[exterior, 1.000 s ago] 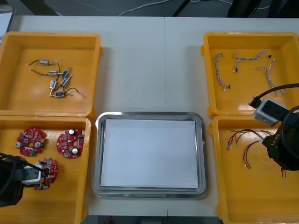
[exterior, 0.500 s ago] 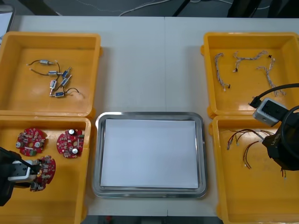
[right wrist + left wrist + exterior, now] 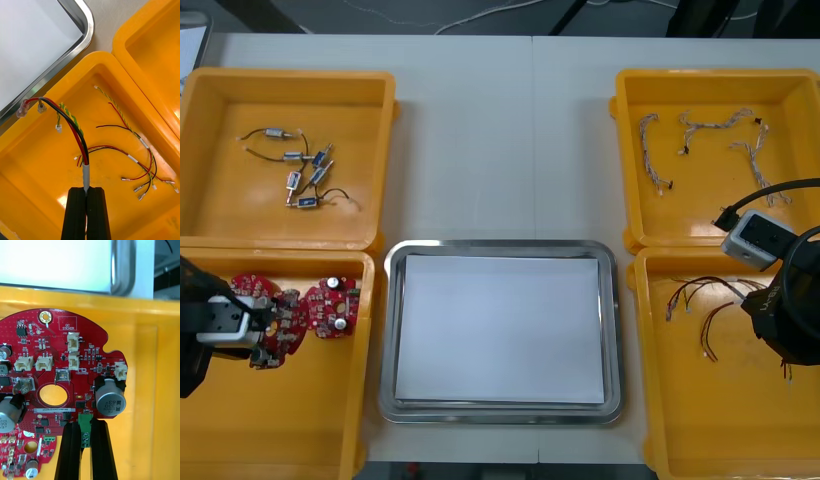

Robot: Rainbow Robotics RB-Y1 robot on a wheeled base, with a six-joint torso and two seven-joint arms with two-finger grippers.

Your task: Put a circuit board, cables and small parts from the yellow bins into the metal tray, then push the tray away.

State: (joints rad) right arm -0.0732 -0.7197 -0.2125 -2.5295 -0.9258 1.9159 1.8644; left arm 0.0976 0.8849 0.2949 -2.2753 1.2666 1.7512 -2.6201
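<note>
Now left tool (image 3: 85,433) clamps a red circuit board (image 3: 56,363) by its edge, likely lifted over the near-left yellow bin (image 3: 330,440); right tool (image 3: 86,198) pinches a red and black cable (image 3: 73,123).

Surfaces as found: the rectangular metal tray (image 3: 500,246) has a polished, mirror-bright rim and a white matt floor. The yellow plastic bins (image 3: 240,215) are smooth and semi-gloss. The round red circuit board (image 3: 56,363) is gloss-lacquered and carries a bright metal can. The red, black and yellow cable (image 3: 77,131) has a smooth plastic sheath. The light counter (image 3: 490,140) is matt.

Four yellow bins (image 3: 285,75), one metal tray (image 3: 500,245), three round red circuit boards (image 3: 330,305), about six small metal parts (image 3: 293,181), about three twisted cables (image 3: 652,150).
</note>
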